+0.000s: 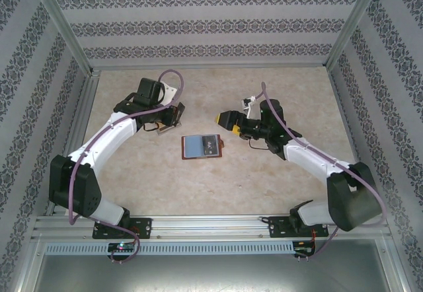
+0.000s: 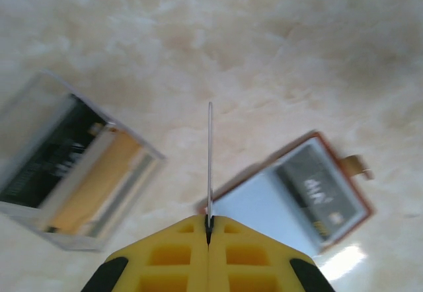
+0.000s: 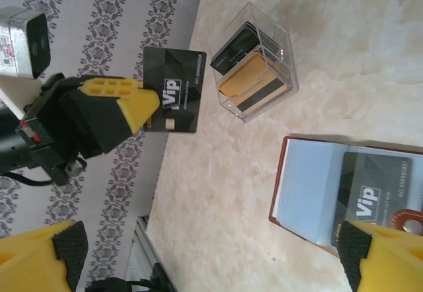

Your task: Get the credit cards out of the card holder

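The beige marbled bench (image 1: 277, 94) fills the floor of a walled bay. The left arm (image 1: 109, 137) and right arm (image 1: 317, 160) both bend inward over it.

The holder (image 1: 202, 146) lies open and flat near the middle of the bench, its blue-grey inside facing up. From the holder, the left end effector (image 1: 173, 115) is at about 10 o'clock. The right end effector (image 1: 228, 119) is at about 2 o'clock, clear of the holder.

In the right wrist view the box (image 3: 254, 61), clear with black and gold contents, stands on the bench at about 11 o'clock from the holder (image 3: 310, 186), apart from it.

The left end effector (image 3: 149, 107) is closed tight on the edge of a black card (image 3: 173, 90) marked "Vip", held above the bench. In its own wrist view the card (image 2: 209, 160) shows edge-on, straight up at 12 o'clock from the pinched yellow fingers (image 2: 178, 252).

The right end effector (image 3: 211, 265) is spread wide and holds nothing.

A second card (image 3: 373, 186), also black, sits in the holder's right panel.
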Robot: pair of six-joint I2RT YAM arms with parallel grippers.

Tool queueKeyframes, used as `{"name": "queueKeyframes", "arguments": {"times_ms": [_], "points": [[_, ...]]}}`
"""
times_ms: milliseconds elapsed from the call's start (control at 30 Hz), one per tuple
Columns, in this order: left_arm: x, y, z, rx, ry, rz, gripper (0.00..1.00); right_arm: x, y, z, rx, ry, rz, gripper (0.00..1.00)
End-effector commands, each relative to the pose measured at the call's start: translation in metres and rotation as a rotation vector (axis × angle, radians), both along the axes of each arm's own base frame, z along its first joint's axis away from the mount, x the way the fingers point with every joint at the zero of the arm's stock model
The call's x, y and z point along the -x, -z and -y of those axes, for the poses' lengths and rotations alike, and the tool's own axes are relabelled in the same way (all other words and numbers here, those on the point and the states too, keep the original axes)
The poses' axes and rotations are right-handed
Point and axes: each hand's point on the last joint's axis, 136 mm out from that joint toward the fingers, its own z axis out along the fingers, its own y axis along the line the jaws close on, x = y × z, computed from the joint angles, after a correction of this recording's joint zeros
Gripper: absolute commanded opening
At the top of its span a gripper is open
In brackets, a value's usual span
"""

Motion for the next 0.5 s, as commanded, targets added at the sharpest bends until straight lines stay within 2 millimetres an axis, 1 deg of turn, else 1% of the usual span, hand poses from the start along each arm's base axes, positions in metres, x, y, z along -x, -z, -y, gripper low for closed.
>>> {"name": "queueKeyframes", "arguments": {"times_ms": [0,67,167,333,467], "points": [[-0.013,-0.012,-0.029,-0.255,0.079,0.155,0.00,0.002,-0.009,0.009,0.074,0.006,0.065,0.98],[-0.019,-0.012,-0.033,-0.333,0.120,0.180,0.00,0.005,-0.011,0.012,0.082,0.010,0.071,0.98],[-0.030,-0.006,-0.038,-0.442,0.188,0.198,0.00,0.007,-0.010,0.014,0.087,0.012,0.071,0.98],[-0.048,0.002,-0.044,-0.510,0.242,0.219,0.00,0.009,-0.009,0.015,0.088,0.007,0.062,0.98],[-0.052,0.015,-0.046,-0.544,0.302,0.199,0.00,0.010,-0.009,0.017,0.096,0.013,0.059,0.98]]}}
